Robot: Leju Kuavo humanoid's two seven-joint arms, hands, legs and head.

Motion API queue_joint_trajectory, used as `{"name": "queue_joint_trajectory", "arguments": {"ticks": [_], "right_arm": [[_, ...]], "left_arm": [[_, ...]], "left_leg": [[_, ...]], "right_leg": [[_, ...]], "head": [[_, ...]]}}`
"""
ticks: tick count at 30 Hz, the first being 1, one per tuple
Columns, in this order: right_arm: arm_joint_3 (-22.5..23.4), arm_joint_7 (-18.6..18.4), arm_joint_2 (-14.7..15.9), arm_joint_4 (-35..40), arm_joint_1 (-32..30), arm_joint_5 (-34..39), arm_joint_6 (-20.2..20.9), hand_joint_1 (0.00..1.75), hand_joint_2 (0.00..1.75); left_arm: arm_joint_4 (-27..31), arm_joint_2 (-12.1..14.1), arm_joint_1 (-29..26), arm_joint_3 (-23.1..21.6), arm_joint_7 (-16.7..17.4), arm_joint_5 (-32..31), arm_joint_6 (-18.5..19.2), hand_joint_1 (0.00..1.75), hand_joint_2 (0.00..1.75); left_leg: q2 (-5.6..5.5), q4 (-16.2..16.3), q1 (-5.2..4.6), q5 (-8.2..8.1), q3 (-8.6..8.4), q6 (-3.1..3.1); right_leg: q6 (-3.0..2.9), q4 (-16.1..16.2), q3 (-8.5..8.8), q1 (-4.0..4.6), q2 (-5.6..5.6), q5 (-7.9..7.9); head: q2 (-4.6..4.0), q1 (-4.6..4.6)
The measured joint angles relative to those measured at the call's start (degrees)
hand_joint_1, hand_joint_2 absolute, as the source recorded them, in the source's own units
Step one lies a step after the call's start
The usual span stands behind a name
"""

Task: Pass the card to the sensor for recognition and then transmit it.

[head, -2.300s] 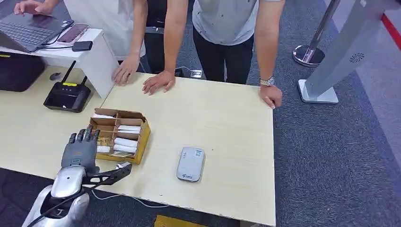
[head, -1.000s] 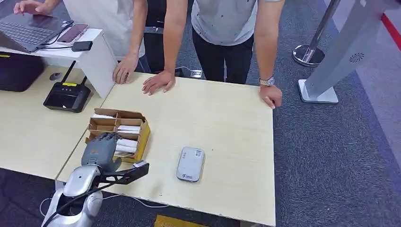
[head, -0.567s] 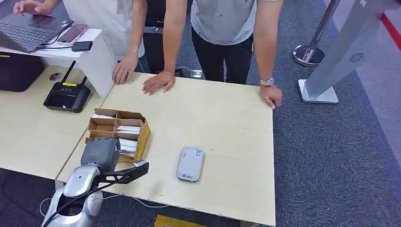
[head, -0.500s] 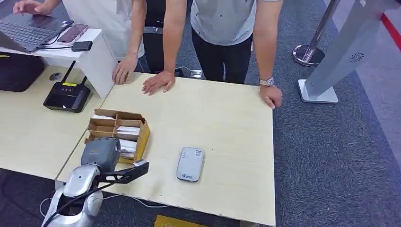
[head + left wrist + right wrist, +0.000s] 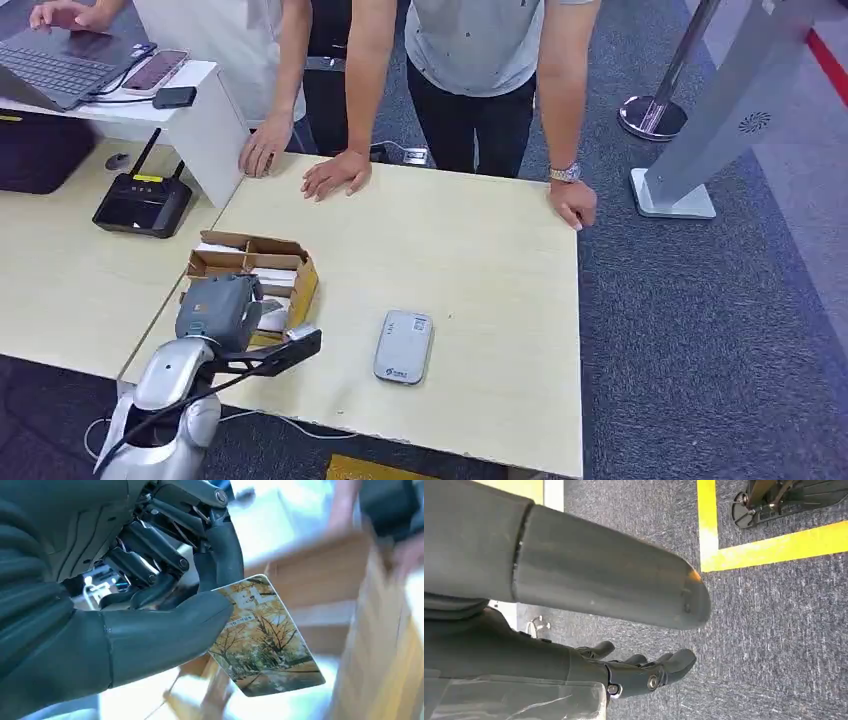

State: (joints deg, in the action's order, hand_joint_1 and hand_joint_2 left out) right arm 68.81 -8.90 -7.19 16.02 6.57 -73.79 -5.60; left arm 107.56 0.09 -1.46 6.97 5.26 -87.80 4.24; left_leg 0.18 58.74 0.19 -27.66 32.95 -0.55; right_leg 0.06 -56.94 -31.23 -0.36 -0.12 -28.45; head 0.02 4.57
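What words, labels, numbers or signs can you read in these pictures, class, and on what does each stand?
None can be read for certain.
Card pinched in the left hand: small print beside the tree picture, too blurred.
Grey sensor: small markings and a blue label, too small.
Black router: yellow sticker, too small.
White stand: round vent pattern, no text.

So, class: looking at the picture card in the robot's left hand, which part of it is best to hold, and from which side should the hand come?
Hold it by one corner, as the left hand does: thumb flat on the printed face of the card, a finger behind. The card is thin and flat, so a pinch across its faces suits it. Coming in from that corner leaves most of the face free to show the sensor.
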Motion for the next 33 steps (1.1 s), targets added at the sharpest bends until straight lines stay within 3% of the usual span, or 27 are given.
{"name": "queue_joint_trajectory", "arguments": {"ticks": [3,8,13,21,25,29,33], "right_arm": [[-0.02,0.15,0.00,0.00,0.00,-0.31,0.09,0.00,0.00],[-0.04,0.26,-0.02,-0.02,0.00,-0.52,0.13,0.00,0.00],[-0.04,0.28,-0.02,-0.04,-0.01,-0.52,0.15,0.00,0.00],[-0.04,0.33,-0.02,-0.04,-0.01,-0.52,0.15,0.00,0.00],[-0.11,0.55,-0.02,-0.04,0.01,-0.70,0.46,0.00,0.00],[-0.61,0.66,-0.02,-0.15,0.00,-1.99,0.96,0.00,0.00],[-1.70,1.50,-0.02,-0.42,0.29,-3.65,1.18,0.00,0.00]], "left_arm": [[1.75,-1.38,3.47,2.21,-2.56,3.56,-2.86,1.75,1.75],[5.05,-2.93,8.86,5.49,-5.55,8.44,-2.79,1.75,1.75],[6.91,-3.10,12.75,6.86,-6.14,10.36,-1.17,1.75,1.75],[7.43,-3.12,14.06,7.21,-6.27,11.39,-1.00,1.75,1.75],[7.43,-2.49,17.11,8.17,-5.39,13.70,1.58,1.75,1.75],[6.13,-1.59,19.54,9.44,-3.69,8.95,2.54,1.75,1.75],[-0.67,-1.64,22.99,10.38,-3.08,2.47,0.82,1.75,1.75]], "left_leg": [[-0.02,0.00,0.00,0.01,-0.01,0.01],[-0.02,0.01,0.00,0.01,-0.01,0.01],[0.01,0.00,0.00,0.00,-0.01,0.01],[-0.01,0.00,0.00,0.00,0.00,0.01],[0.00,0.00,0.00,0.01,0.00,0.01],[0.01,0.00,0.00,0.01,-0.02,0.01],[-0.04,0.00,0.00,0.02,-0.02,0.02]], "right_leg": [[0.01,-0.01,0.01,0.00,0.00,0.01],[0.00,-0.02,0.00,0.00,0.00,0.01],[0.00,-0.02,-0.01,0.00,0.01,0.01],[0.00,-0.02,-0.01,0.00,0.01,0.00],[0.00,-0.02,0.01,0.00,0.00,0.01],[0.00,-0.02,-0.02,0.00,0.01,0.01],[0.00,-0.02,0.00,0.00,-0.03,0.01]], "head": [[0.00,0.02],[0.00,0.02],[0.00,0.02],[0.00,0.02],[-0.02,0.00],[-0.02,0.02],[0.00,0.02]]}}
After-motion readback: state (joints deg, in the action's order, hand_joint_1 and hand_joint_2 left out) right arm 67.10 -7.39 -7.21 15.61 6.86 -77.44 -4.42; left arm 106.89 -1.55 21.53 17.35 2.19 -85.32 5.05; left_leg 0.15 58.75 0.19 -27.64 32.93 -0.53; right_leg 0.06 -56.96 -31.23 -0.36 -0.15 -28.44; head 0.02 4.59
